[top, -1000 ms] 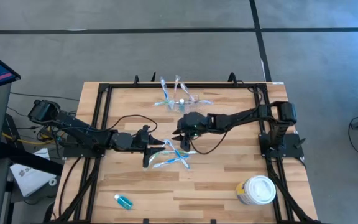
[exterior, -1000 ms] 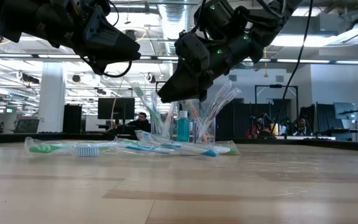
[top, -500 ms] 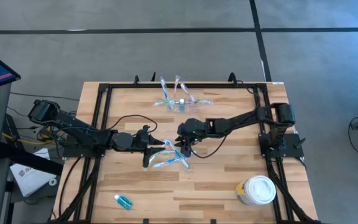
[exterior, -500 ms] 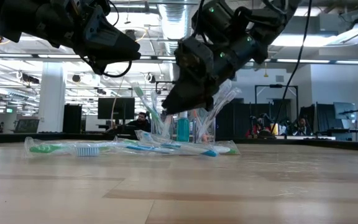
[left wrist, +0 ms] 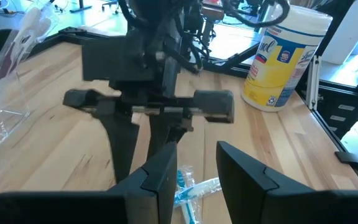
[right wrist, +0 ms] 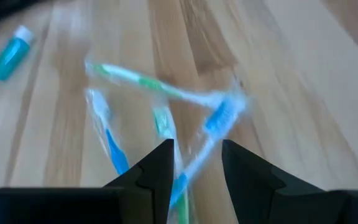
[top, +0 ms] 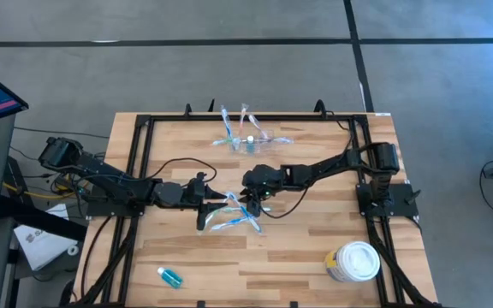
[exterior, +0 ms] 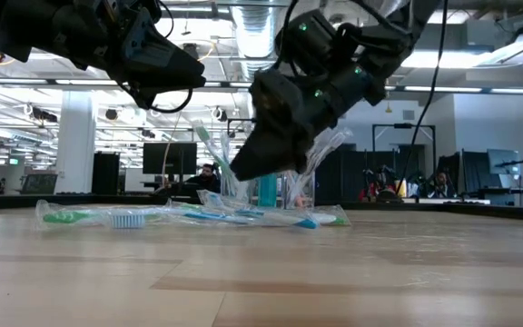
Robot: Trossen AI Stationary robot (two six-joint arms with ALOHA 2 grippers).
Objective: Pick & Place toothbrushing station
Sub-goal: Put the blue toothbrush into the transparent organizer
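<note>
Toothbrushing station [top: 248,137] sits well beyond the right gripper [top: 248,198] — fingers parted, seemingly empty.

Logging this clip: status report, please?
Right gripper open, low over loose toothbrushes. Left gripper open beside them. Toothbrushing station untouched at far edge.
</note>
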